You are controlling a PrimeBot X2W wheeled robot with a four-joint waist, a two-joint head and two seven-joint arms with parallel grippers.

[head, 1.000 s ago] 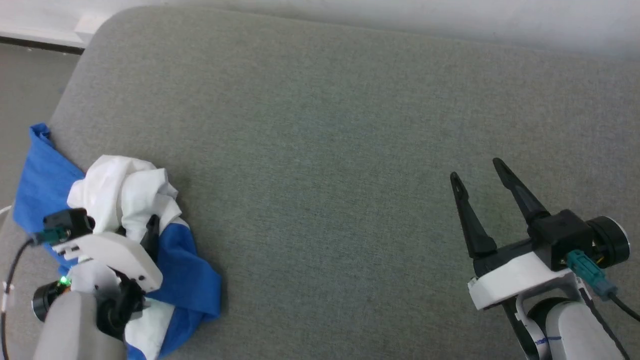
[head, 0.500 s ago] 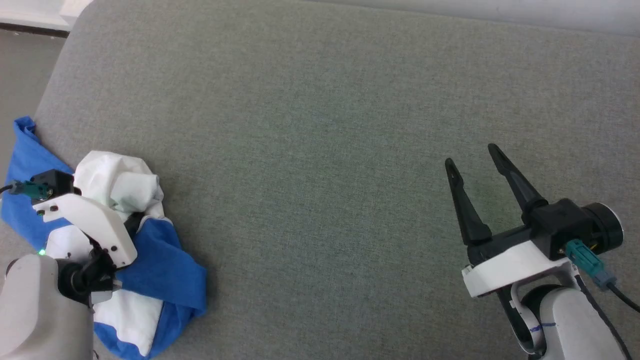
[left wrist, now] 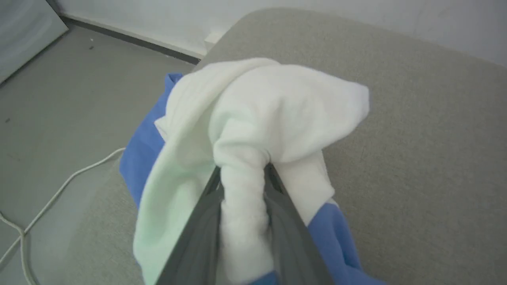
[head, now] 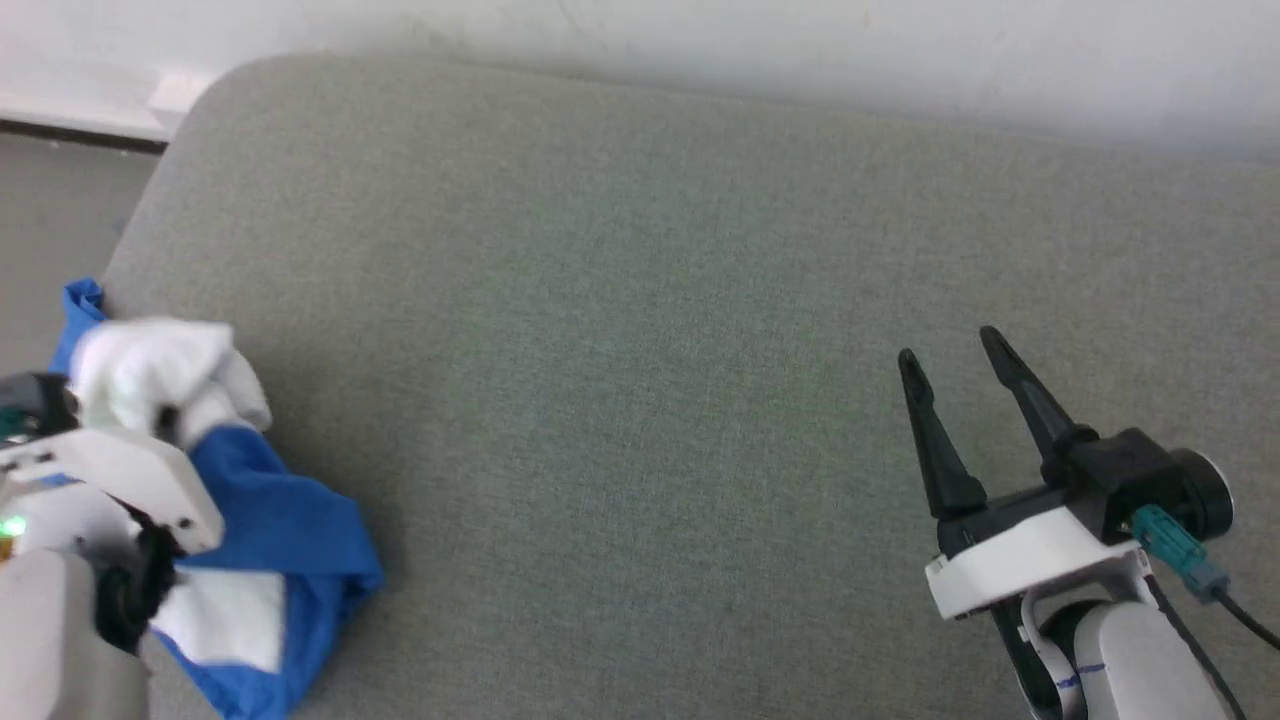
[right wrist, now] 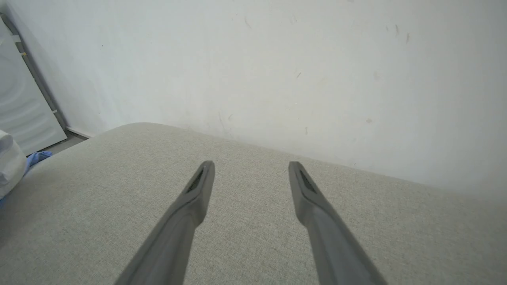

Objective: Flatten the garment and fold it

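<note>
Left pincer [left wrist: 243, 172] is clenched on the garment [left wrist: 277, 103], its two dark fingers [left wrist: 285, 213] squeezing a rolled bunch of the white body between them. More white cloth billows up and over the fingertips, hiding them in the head view. Below the grip, the blue part of the shirt lies crumpled in loose folds, with a white patch showing among them, at the near left corner of the grey fabric-covered worktop [head: 640, 300]. A blue end of it reaches to the left edge, farther back. From the head view the pale wrist housing of the left arm sits over the near side of the heap.

Well apart from the shirt, at the near right, the right pincer [head: 948, 345] is released: its fingers stand spread, nothing between them, pointing toward the far edge above bare worktop. Beyond that edge rises a pale wall [right wrist: 277, 59]. To the left lies a grey floor [left wrist: 59, 99] with a thin white cable [left wrist: 59, 190] trailing across it.
</note>
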